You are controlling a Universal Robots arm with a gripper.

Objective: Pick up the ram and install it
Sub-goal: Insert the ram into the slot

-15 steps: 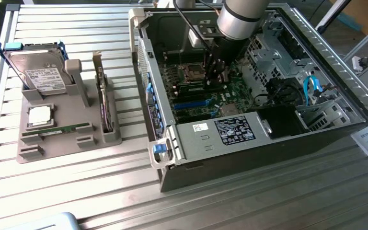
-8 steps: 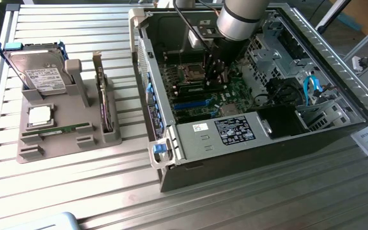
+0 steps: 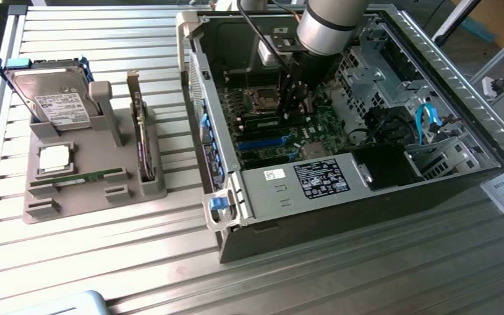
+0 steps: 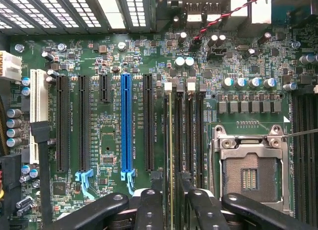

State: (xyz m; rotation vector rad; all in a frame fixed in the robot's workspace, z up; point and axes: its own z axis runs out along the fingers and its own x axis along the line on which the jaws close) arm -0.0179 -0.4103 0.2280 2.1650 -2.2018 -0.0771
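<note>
Ram seemingly stands on edge in the memory slot nearest the blue expansion slot, between it and the processor socket on the motherboard. Its long axis follows the slot. Gripper is directly above, partly open, one finger either side, apparently clear.

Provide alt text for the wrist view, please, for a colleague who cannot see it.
The black gripper hangs open over a green motherboard, its fingers either side of the thin green ram stick standing on edge in a black memory slot. A long blue expansion slot lies to one side, an empty silver-framed processor socket to the other.
</note>
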